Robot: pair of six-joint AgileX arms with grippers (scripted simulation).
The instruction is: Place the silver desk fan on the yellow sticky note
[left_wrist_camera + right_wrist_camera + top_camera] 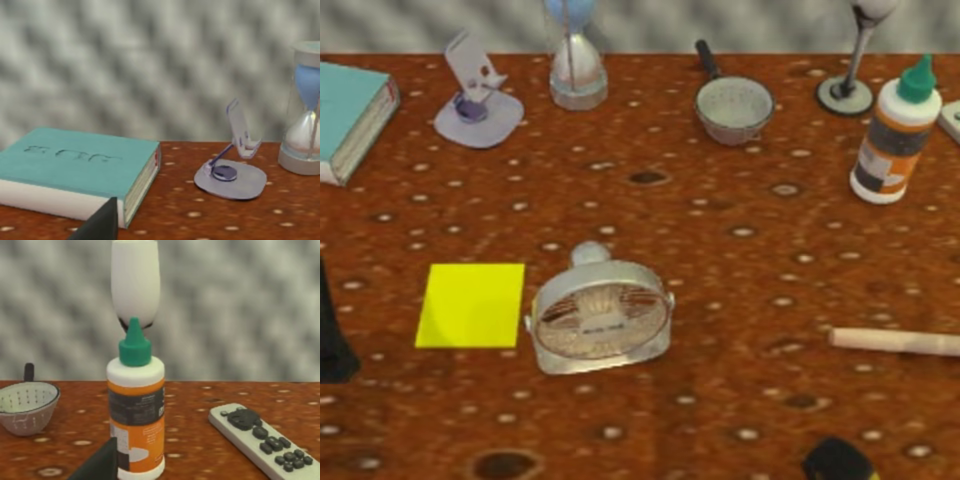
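The silver desk fan (602, 317) lies on the table left of centre, its wire grille facing up and its base knob pointing to the far side. The yellow sticky note (471, 305) lies flat just to its left, a narrow gap apart, with nothing on it. My left gripper (330, 340) is parked at the table's left edge, beside the note. My right gripper (838, 462) is out of the top view. Both are open and hold nothing. Each wrist view shows only one dark finger (102, 222) (102, 462); neither shows the fan or the note.
Along the back stand a teal book (355, 115), a phone stand (477, 100), an hourglass (577, 60), a metal strainer (732, 103), a lamp base (845, 95) and a glue bottle (895, 135). A remote (260, 440) lies far right, a wooden stick (895, 341) at right.
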